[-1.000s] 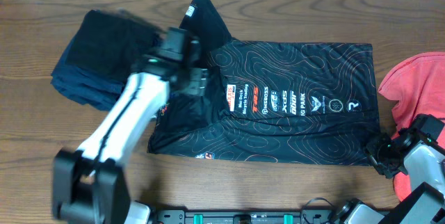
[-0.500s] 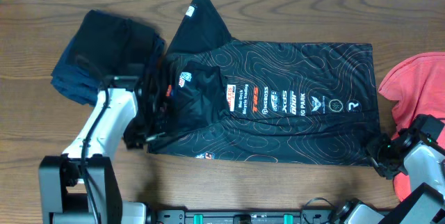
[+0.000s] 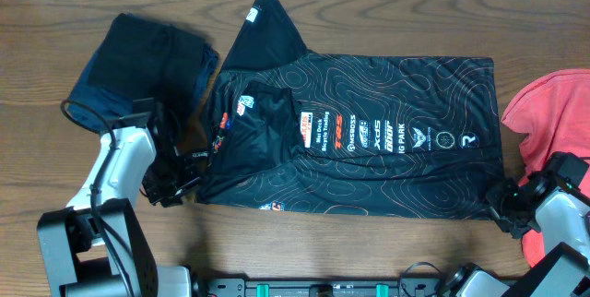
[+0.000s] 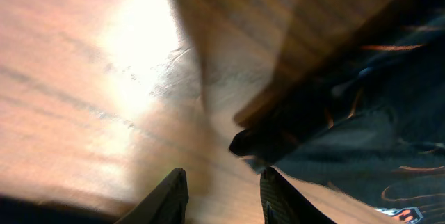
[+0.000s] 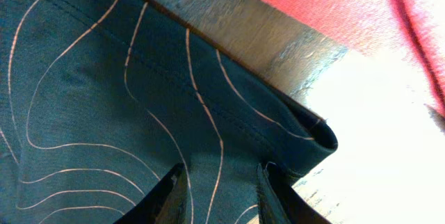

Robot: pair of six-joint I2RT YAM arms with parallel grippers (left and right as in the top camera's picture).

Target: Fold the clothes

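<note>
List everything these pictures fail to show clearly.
- Left wrist view, motion blur: whether the left gripper touches the jersey edge.
- Right wrist view, too close: whether the right gripper pinches the jersey corner or only hovers over it.
- Overhead: the red T-shirt is cut off by the right edge.
- Overhead: the dark blue pile is folded up, so its kind is unclear.

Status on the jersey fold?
Left gripper open, empty, beside jersey edge. Right gripper astride jersey corner, grip unclear. Jersey flat, one sleeve folded in. Nothing on it.
</note>
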